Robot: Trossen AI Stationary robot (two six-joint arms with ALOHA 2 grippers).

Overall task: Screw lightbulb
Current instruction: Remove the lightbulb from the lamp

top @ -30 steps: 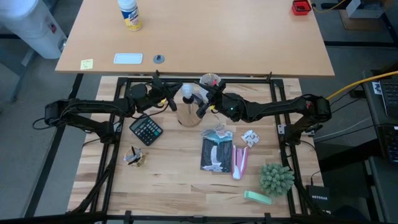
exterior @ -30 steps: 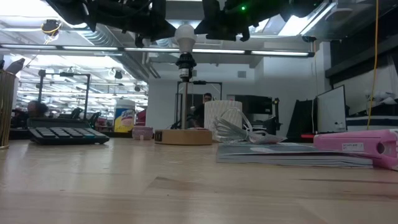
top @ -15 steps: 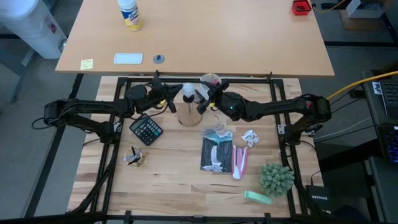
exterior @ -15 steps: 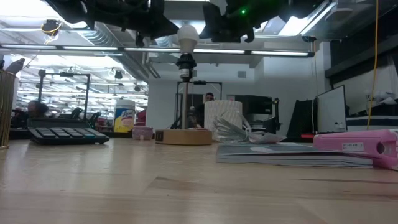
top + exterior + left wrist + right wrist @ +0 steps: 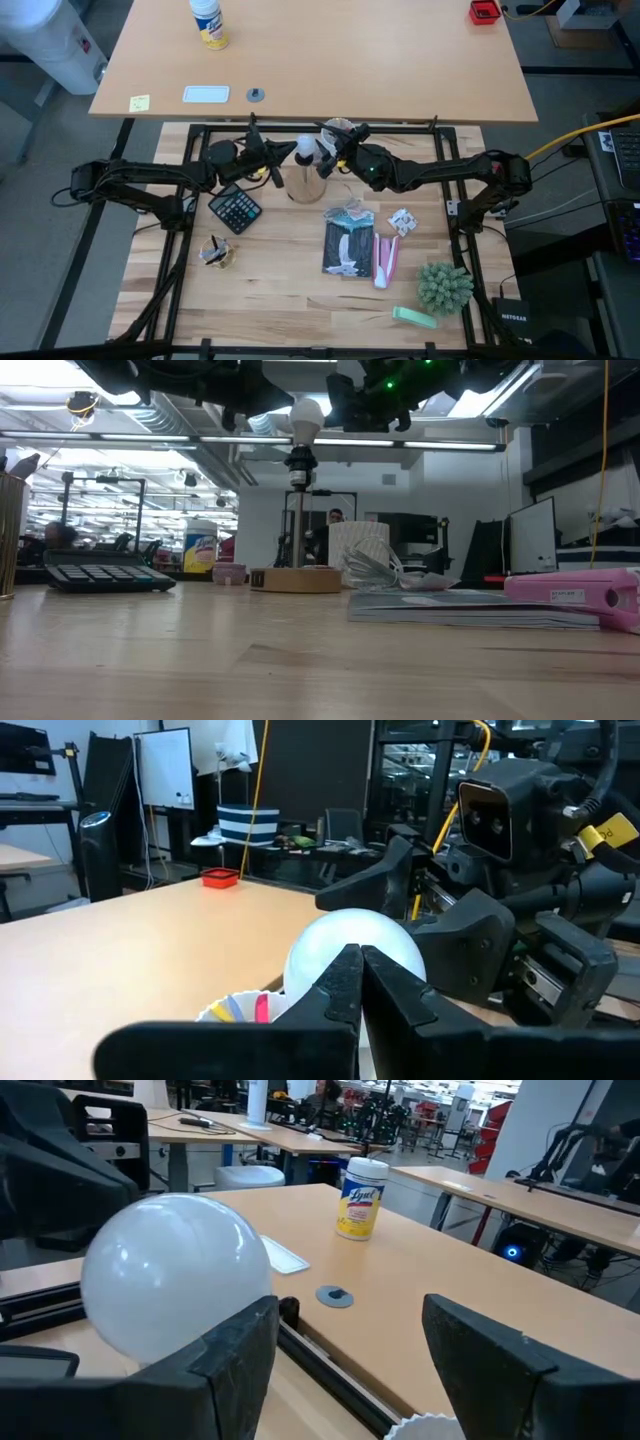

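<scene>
The white frosted lightbulb (image 5: 305, 148) stands on top of the black socket post (image 5: 298, 460) of the round wooden disc stand (image 5: 295, 580), leaning a little toward the table's right. My left gripper (image 5: 281, 160) is shut, its tips at the bulb's left side; the left wrist view shows the fingers (image 5: 345, 982) in front of the bulb (image 5: 390, 945). My right gripper (image 5: 327, 157) is open at the bulb's right side. In the right wrist view the bulb (image 5: 175, 1275) lies beside one finger (image 5: 235, 1355), outside the gap. My left gripper's shut fingertips (image 5: 352, 960) point level from the table's left at the bulb's round glass (image 5: 330, 945); I cannot tell whether they touch it. My right gripper has one finger (image 5: 240, 1340) close beside the bulb's glass (image 5: 215, 1295), coming level from the table's right; I cannot tell whether it touches.
A white cup with red items (image 5: 338, 128) stands just behind the stand. A calculator (image 5: 235, 210) lies to the left, and a booklet (image 5: 348, 247), a pink case (image 5: 386, 258) and a green spiky plant (image 5: 445, 287) lie nearer. A second table (image 5: 300, 50) stands beyond.
My right gripper has gone a little toward the table's far edge, beside the bulb. My left gripper has crept toward the bulb. The bulb's top has shifted slightly toward the table's right, while the socket post has stayed in place.
</scene>
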